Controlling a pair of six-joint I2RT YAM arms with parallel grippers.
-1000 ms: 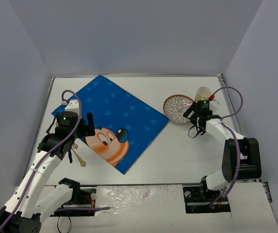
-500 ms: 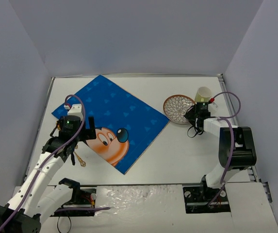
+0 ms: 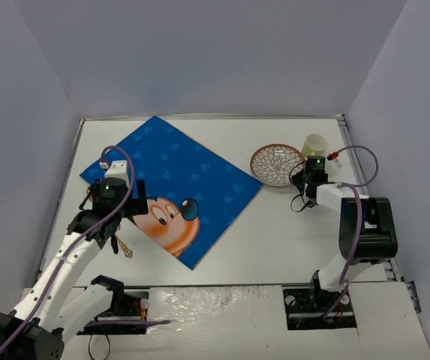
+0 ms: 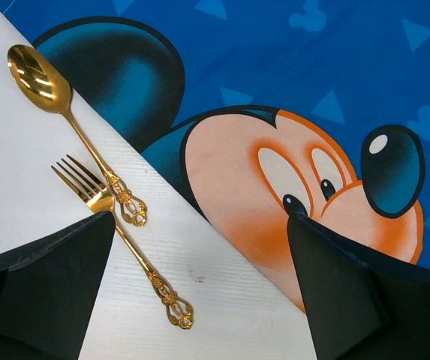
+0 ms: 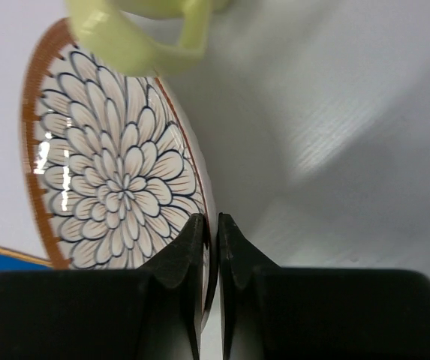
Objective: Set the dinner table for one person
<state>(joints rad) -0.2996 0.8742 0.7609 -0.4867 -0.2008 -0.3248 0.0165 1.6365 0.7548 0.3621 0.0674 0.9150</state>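
At the 2 o'clock corner of the bench [image 3: 290, 232], the right fingers [image 5: 192, 240] are pinched together on the near rim of a flower-patterned plate [image 3: 276, 165]. A pale yellow-green cup [image 3: 314, 144] stands just beside the plate, at its 2 o'clock. The white bench spreads under everything, with both arms bolted at its 6 o'clock edge. A blue cartoon-mouse placemat [image 3: 177, 187] lies skewed across the 10 o'clock half. Off the mat's 8 o'clock edge, a gold spoon [image 4: 38, 69] and gold fork [image 4: 97, 199] lie side by side on bare bench. The left fingers [image 4: 49, 292] hang above them, spread wide and holding nothing.
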